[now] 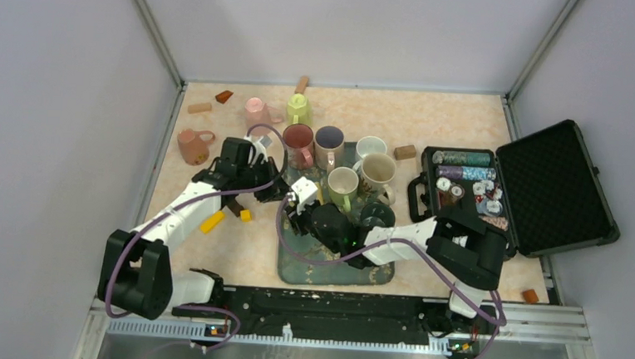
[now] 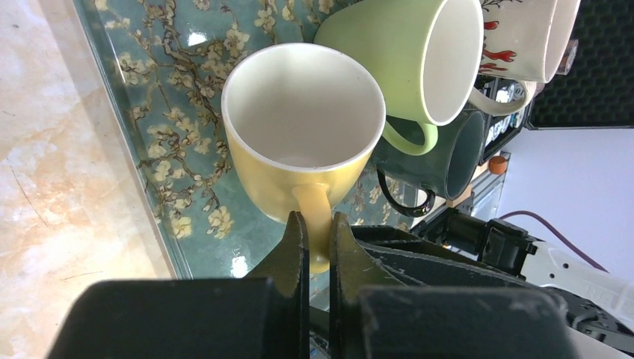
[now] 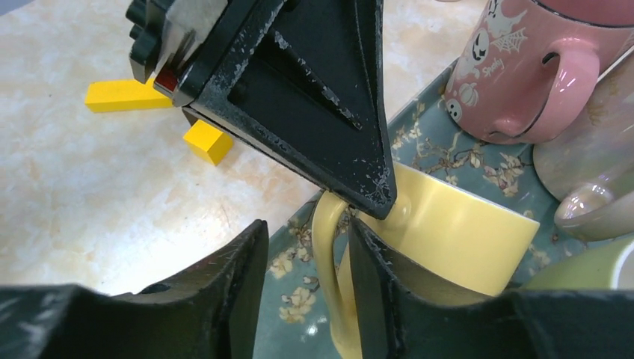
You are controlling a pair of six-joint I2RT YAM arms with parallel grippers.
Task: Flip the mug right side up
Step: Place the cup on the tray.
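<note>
**Mug [image 2: 303, 127] held by its handle [image 2: 318, 217]**

It is over the tray [image 2: 149, 90], at its 9 o'clock edge, mouth tipped toward the left claw [image 2: 319, 239], which is clamped narrow on the handle. The right claw [image 3: 306, 239] stands partly wide astride that handle, holding nothing. Best, I judge: back the right claw straight off first, then roll the left wrist slowly and seat the base flat, clear of the green mug [image 2: 389, 60] at 2 o'clock.

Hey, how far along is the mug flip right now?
Mostly done: the yellow mug looks mouth-up over the tray. In hand: the left tool is shut on its handle; the right tool straddles the handle, open. Left: settle it on the tray if needed, then let go.
</note>
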